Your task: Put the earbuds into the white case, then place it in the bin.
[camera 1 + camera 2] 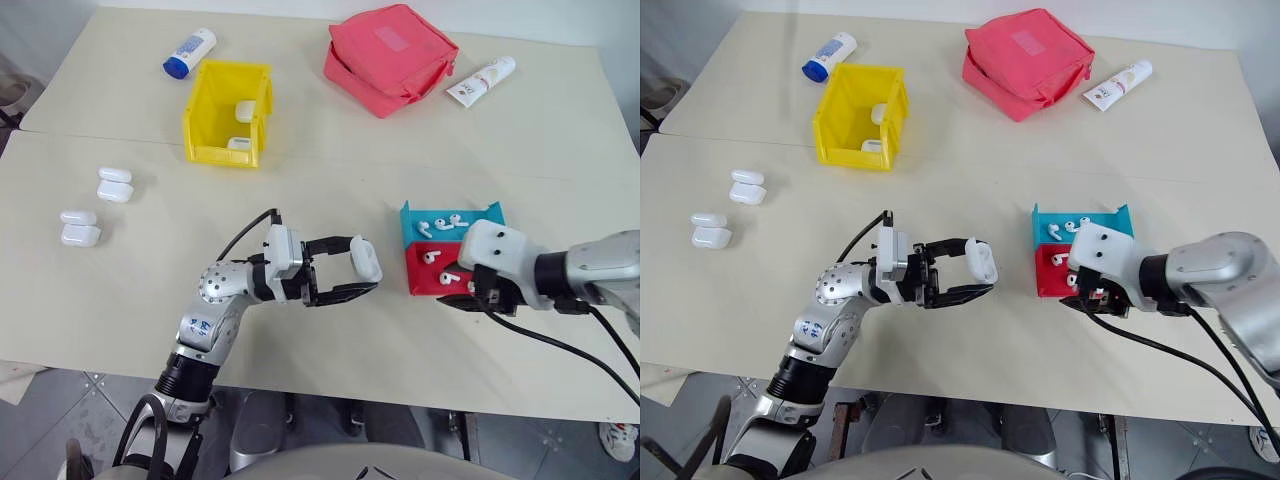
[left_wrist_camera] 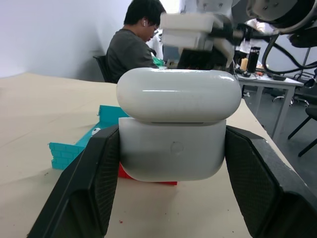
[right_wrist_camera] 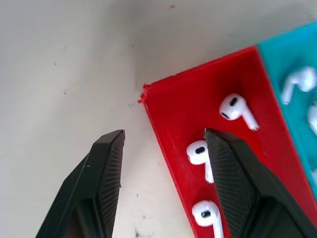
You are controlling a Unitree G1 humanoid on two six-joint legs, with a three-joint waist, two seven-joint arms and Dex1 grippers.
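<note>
Near the middle of the pale beige desk (image 1: 330, 150), we are seeing the left hand (image 1: 348, 272) holding a small glossy white rounded case (image 1: 366, 258) between its two black fingers (image 2: 94, 183), above the desk surface. In the left wrist view the hinged lid of this case is standing open a little, and the fingers are pressing on both sides of the lower body.

To the right of it, the right hand (image 3: 163, 144) is hanging over the edge of the shallow red plastic tray (image 3: 188, 109), with its fingers partly spread and holding nothing. One finger is over the bare desk just beside the tray, and the other finger is over the red tray, close to the tiny glossy white earbuds (image 3: 237, 110) with short stems that are lying there. Three earbuds are showing on the red tray in the right wrist view, and more are lying in the shallow teal blue tray (image 1: 418, 222) that is touching the red one on its far side.

Farther back on the left, the bright yellow boxy plastic bin (image 1: 205, 110) is standing with two white cases already inside. Two more white cases (image 1: 114, 184) are lying well apart from it, near the left side of the desk.
</note>
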